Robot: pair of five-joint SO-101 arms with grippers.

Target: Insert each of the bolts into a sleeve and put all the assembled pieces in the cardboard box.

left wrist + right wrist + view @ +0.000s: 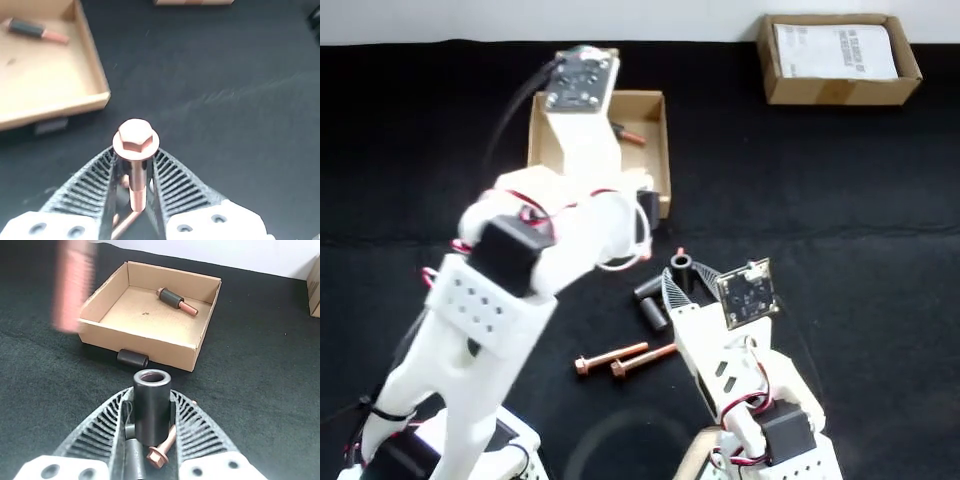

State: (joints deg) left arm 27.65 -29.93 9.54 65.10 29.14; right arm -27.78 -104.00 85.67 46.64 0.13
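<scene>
My left gripper (135, 156) is shut on a copper bolt (136, 141), held head-up beside the cardboard box (97, 90). The box (664, 140) holds one assembled bolt and sleeve (176, 300), also seen as the assembled piece (628, 135). My right gripper (681, 277) is shut on an upright dark sleeve (151, 405), its bore open at the top, just in front of the box (135, 342). Two loose bolts (625, 358) lie on the black table near the right arm. Two more sleeves (652, 300) lie beside the right gripper.
Another sleeve (132, 358) lies against the box's front wall. A bolt (161, 450) lies on the table under the right gripper. A second cardboard box (840, 62) with a paper in it stands at the back right. The left arm (520, 260) overhangs the table's left half.
</scene>
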